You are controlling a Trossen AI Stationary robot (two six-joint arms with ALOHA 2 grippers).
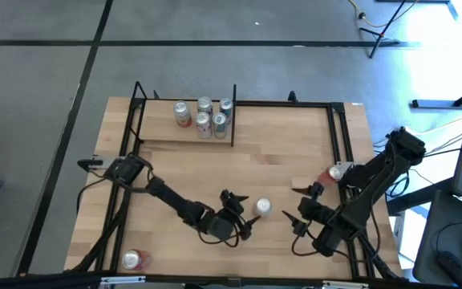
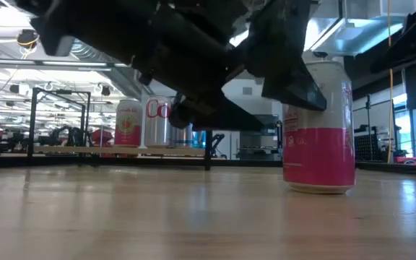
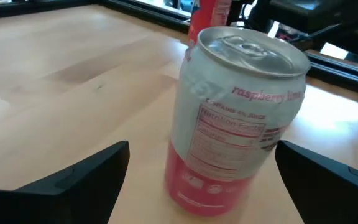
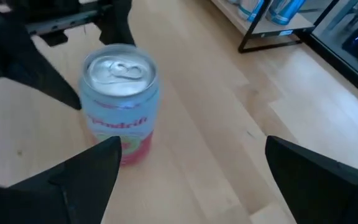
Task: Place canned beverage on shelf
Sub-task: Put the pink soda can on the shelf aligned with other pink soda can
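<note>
Near the table's front middle: a raspberry-lime can (image 1: 262,207) is standing upright on the wooden tabletop (image 1: 279,168), pink below and silver above, its pull-tab top unopened.
Left gripper: the left gripper (image 1: 239,215) is sitting low just beside that can, on its left in the high view; its fingers (image 3: 79,177) are standing spread wide with the can just ahead of them, not touching it.
Right gripper: the right gripper (image 1: 293,217) is hanging near the can's other side, pointed toward it; its fingers (image 4: 79,168) are also spread wide and holding nothing, with the can ahead of them.
Shelf: the shelf (image 1: 184,132) is sitting at the table's far left corner, a light plank in black rods, well apart from the upright can.
Cans on shelf: five cans (image 1: 204,117) are standing clustered on the plank, pink-and-silver ones (image 2: 128,123) showing in the low view.
Right edge: another red can (image 1: 335,172) is resting by the right arm's base.
Front left corner: one more can (image 1: 133,258) is standing upright.
</note>
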